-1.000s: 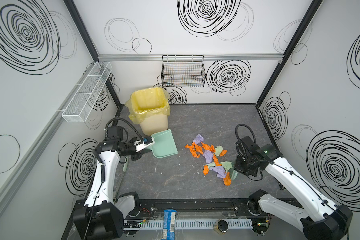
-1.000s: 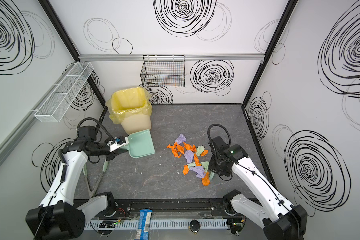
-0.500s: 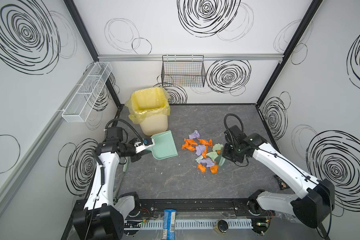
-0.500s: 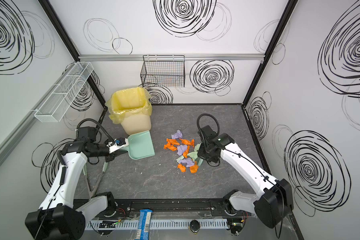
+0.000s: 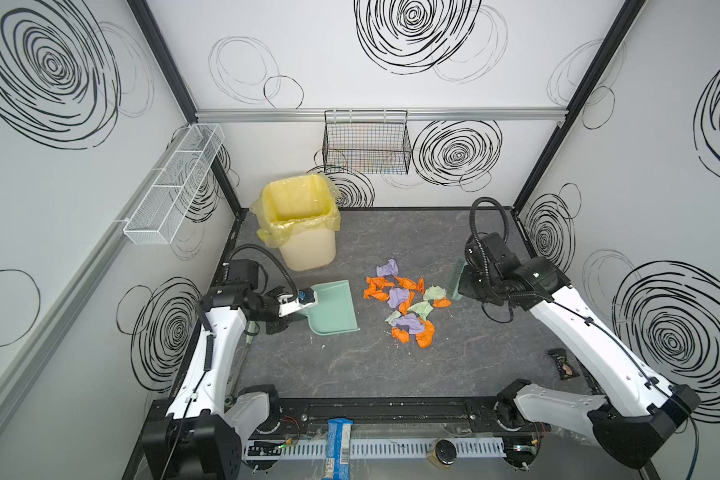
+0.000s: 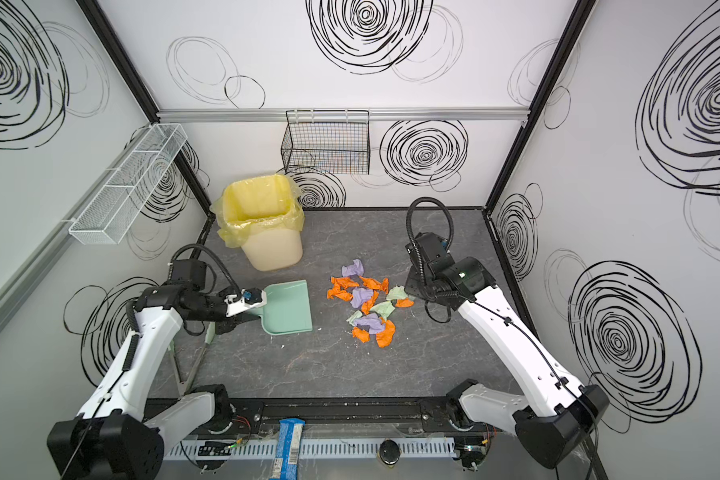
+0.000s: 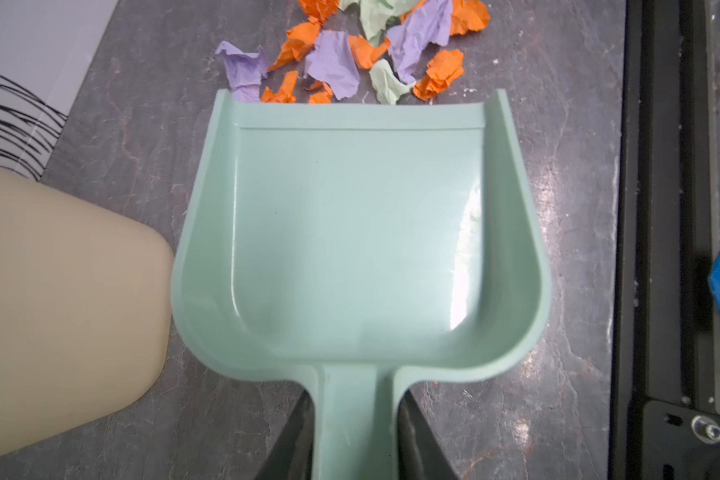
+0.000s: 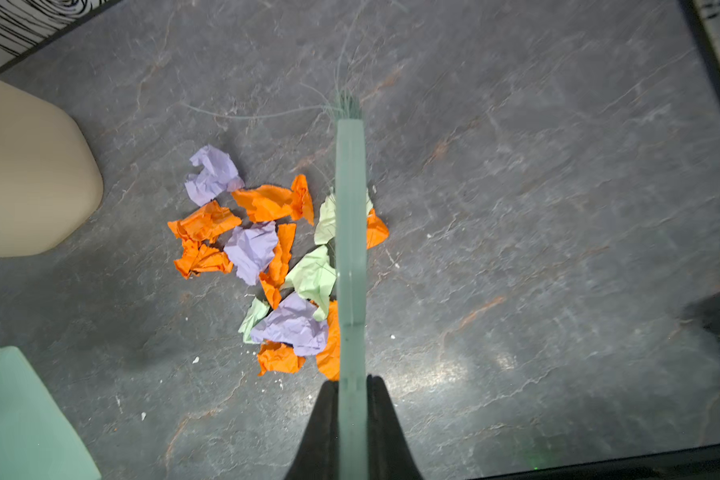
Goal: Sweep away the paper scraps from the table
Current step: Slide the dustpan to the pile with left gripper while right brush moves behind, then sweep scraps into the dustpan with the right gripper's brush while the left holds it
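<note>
Your left hand point(image 7: 356, 432) is clamped on the dustpan point(image 7: 350, 232) handle. Your right hand point(image 8: 352, 415) pinches the brush point(image 8: 351, 208), whose back hides some paper scraps point(image 5: 404, 303). In both top views they lie on the tabletop point(image 5: 350, 374) at the dustpan's 3 o'clock, and the arm partly hides your right hand.

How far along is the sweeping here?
Done so far: the paper scraps lie in one pile on the table before the dustpan. In hand: left gripper grips the dustpan handle, right gripper grips the brush at the pile's edge. Left: the dustpan is empty; nothing swept in.
</note>
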